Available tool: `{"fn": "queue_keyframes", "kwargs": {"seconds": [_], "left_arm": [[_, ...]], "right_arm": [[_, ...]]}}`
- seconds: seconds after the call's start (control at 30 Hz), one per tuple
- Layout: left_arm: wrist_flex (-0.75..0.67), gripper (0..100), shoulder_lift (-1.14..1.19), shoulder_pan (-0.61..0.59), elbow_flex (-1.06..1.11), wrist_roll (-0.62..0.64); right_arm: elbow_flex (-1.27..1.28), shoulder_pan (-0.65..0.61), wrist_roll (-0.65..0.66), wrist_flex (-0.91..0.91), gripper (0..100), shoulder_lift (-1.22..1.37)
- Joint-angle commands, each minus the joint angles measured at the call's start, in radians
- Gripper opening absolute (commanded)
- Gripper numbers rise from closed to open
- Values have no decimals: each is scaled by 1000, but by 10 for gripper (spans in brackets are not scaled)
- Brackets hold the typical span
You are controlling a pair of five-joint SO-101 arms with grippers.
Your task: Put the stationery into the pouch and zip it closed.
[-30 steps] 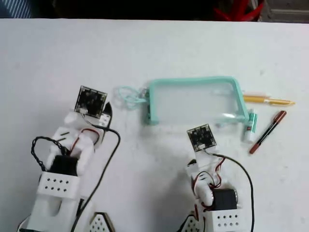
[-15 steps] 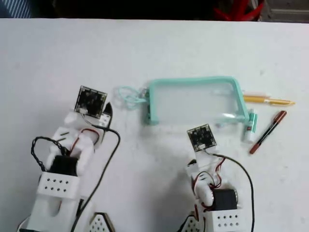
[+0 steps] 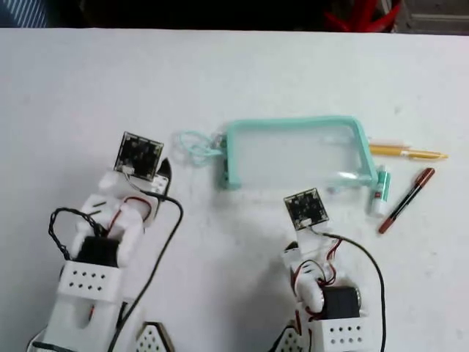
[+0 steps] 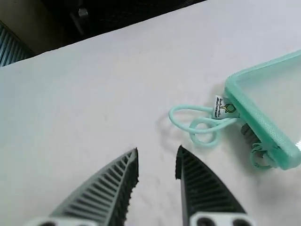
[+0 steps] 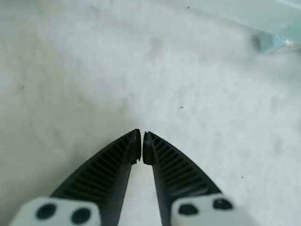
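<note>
Lying beyond the pouch end nearest the table's right edge, red pen, yellow pen and glue stick sit nearer the right gripper (clenched, empty; left gripper parted).

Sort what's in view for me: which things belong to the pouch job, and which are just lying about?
Job: teal zip pouch with its cord loop; yellow pen; glue stick; red pen, all three beside the pouch's end.
Lying about: red object and blue striped thing, beyond the far edge of the table.
</note>
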Motion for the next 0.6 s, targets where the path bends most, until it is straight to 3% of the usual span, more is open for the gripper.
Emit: {"fn": "queue_keyframes", "kwargs": {"seconds": [0.0, 0.17, 0.57], "left_arm": [[-26, 146, 1, 19, -11, 3], [-23, 147, 1, 13, -11, 110], [-21, 147, 1, 10, -11, 107]], "right_arm": [[8, 5, -2, 5, 20, -7], [8, 5, -2, 5, 20, -7], [8, 5, -2, 5, 20, -7]]}}
